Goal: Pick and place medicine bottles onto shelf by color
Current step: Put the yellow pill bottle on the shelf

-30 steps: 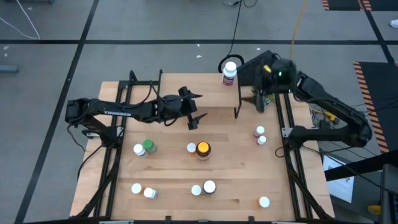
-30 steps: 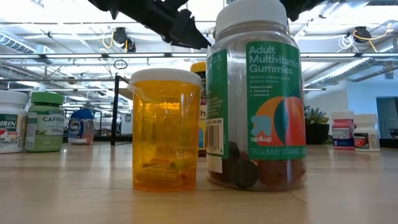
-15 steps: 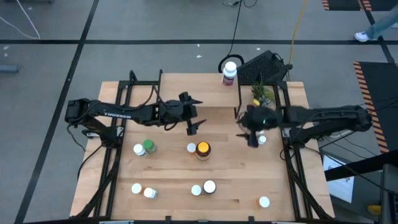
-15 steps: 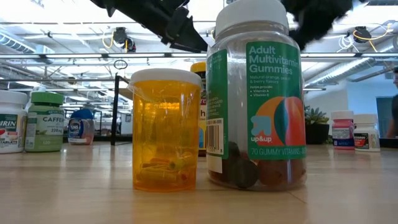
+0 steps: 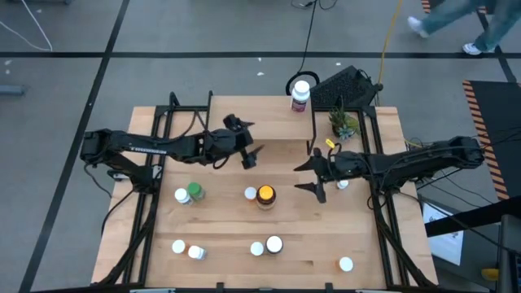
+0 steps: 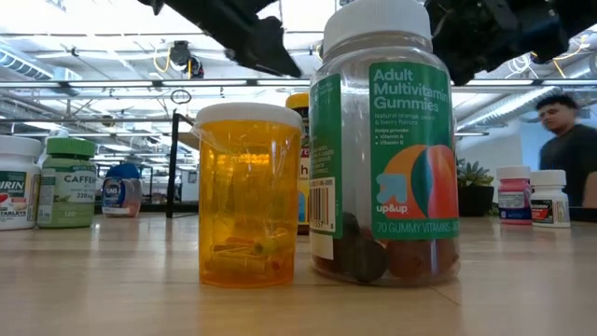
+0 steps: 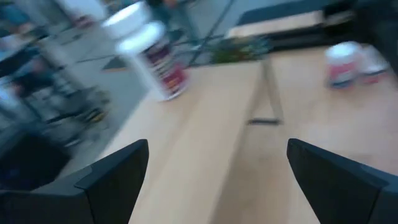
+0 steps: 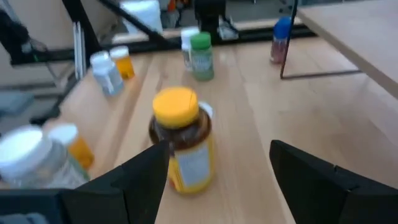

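A white-capped bottle with a red label (image 5: 300,94) stands on the far right corner of the shelf (image 5: 260,122). More medicine bottles stand on the table. They include a yellow-capped amber one (image 5: 265,195), a green one (image 5: 194,192) and an orange one (image 6: 250,191) beside a gummies jar (image 6: 387,140). My left gripper (image 5: 248,152) hovers open over the shelf's near edge, pointing right, past the near side of the red-labelled bottle (image 7: 146,53). My right gripper (image 5: 308,176) is open just right of the yellow-capped bottle (image 8: 180,140), pointing at it without touching.
A small potted plant (image 5: 342,122) stands at the far right. Two small white bottles (image 5: 341,177) sit under my right arm. Several white-capped bottles (image 5: 264,246) line the near side. A blue bottle (image 8: 281,40) stands by a black shelf leg (image 8: 287,43). A person (image 6: 567,149) passes behind the table.
My right arm has swung from the far right corner, by the plant, down toward the table's middle. Its gripper now points toward the left edge, at the yellow-capped bottle. My left gripper has stayed about where it was, over the shelf's near edge.
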You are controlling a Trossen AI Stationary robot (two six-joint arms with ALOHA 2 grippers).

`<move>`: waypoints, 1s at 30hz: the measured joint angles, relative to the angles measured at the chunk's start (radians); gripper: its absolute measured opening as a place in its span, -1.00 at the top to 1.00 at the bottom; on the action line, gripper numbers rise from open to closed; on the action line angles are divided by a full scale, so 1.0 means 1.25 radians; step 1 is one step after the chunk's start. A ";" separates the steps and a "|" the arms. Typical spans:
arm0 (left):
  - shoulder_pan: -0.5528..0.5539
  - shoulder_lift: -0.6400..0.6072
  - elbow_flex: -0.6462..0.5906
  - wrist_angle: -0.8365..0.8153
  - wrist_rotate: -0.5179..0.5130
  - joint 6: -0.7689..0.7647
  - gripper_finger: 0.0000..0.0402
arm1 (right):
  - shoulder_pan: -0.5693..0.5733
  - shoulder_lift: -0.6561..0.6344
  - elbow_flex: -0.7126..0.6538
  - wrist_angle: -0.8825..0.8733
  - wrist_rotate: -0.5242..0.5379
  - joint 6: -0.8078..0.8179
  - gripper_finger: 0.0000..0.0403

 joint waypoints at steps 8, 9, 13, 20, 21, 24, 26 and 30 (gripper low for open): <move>0.013 -0.120 0.002 -0.105 -0.065 -0.083 -0.92 | 0.047 0.178 0.099 0.039 0.016 0.000 -0.54; 0.016 -0.134 0.001 -0.134 -0.065 -0.096 -0.92 | 0.057 0.204 0.126 0.030 0.022 -0.015 -0.56; 0.020 -0.157 0.001 -0.199 -0.067 -0.128 -0.92 | 0.087 0.294 0.226 -0.011 0.052 -0.070 -0.67; 0.020 -0.158 0.001 -0.239 -0.067 -0.144 -0.92 | 0.098 0.402 0.332 -0.098 0.126 -0.074 -0.73; 0.020 -0.159 0.001 -0.240 -0.067 -0.144 -0.92 | 0.099 0.418 0.346 -0.105 0.126 -0.075 -0.73; 0.020 -0.159 0.001 -0.242 -0.067 -0.144 -0.92 | 0.101 0.447 0.366 -0.126 0.118 -0.075 -0.70; 0.020 -0.159 0.001 -0.243 -0.067 -0.144 -0.92 | 0.101 0.451 0.370 -0.117 0.104 -0.075 -0.67; 0.021 -0.159 0.001 -0.241 -0.067 -0.143 -0.92 | 0.102 0.438 0.370 -0.125 0.104 -0.071 -0.58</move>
